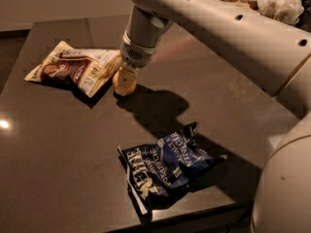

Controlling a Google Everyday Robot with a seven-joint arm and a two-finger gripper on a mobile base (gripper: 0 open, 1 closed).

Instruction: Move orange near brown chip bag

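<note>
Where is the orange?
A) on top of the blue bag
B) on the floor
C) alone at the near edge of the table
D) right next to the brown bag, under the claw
D: the orange is right by the edge of the brown bag, with the claw directly over it, well away from the blue bag.

A small round orange fruit with matte skin (124, 85) sits directly beneath the robot's claw (126, 76), right at its tip. Just left of the claw, a crinkled cream-tan chip bag with a dark brown centre panel (73, 69) lies flat, one corner beside the fruit.
</note>
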